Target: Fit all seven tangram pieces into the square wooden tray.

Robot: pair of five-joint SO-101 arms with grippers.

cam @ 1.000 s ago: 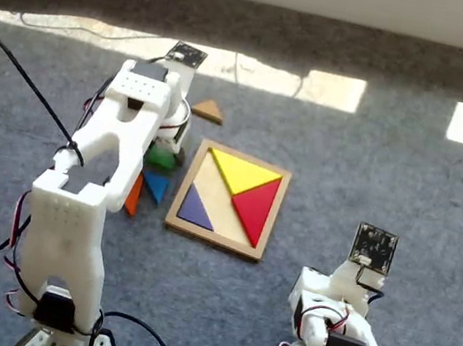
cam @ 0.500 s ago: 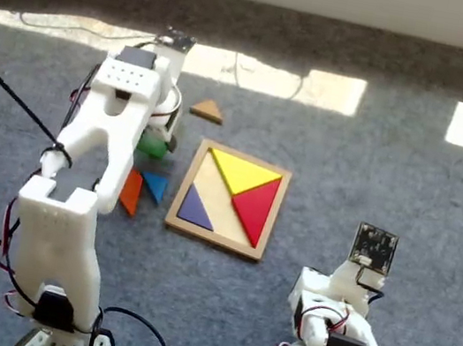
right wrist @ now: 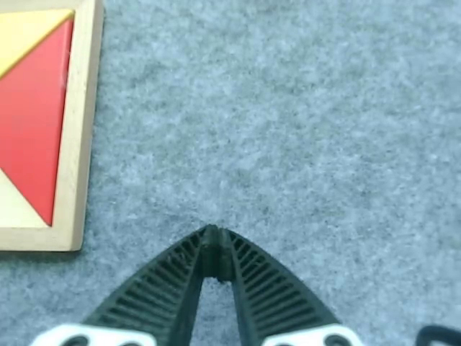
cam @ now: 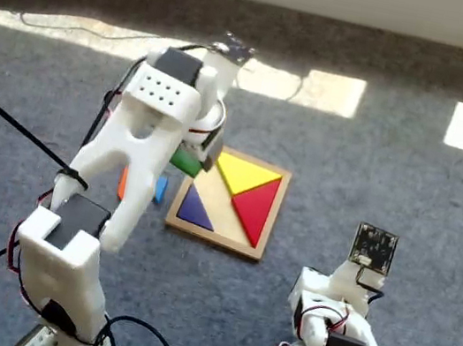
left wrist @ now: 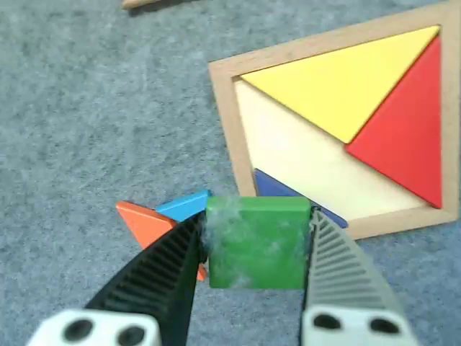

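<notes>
My left gripper [left wrist: 256, 220] is shut on a green square [left wrist: 256, 249], held above the carpet at the near-left edge of the square wooden tray [left wrist: 221, 108]. Seen from above, the green square [cam: 184, 162] hangs just left of the tray [cam: 211, 239]. A yellow triangle [cam: 245, 174], a red triangle [cam: 257, 206] and a dark blue triangle [cam: 196, 209] lie in the tray. An orange piece [left wrist: 148, 220] and a light blue piece [left wrist: 184, 205] lie on the carpet under the gripper. My right gripper [right wrist: 214, 238] is shut with nothing in it, low over the carpet right of the tray [right wrist: 85, 130].
A brown piece [left wrist: 151, 3] lies on the carpet beyond the tray's far-left corner. The tray's pale middle section [left wrist: 302, 155] is bare. The right arm [cam: 335, 321] sits folded at the front right. Grey carpet spreads around the tray, with sunlit patches at the back.
The left arm has swung right with the green square, from above the loose pieces to the tray's left edge. The right arm has not moved.
</notes>
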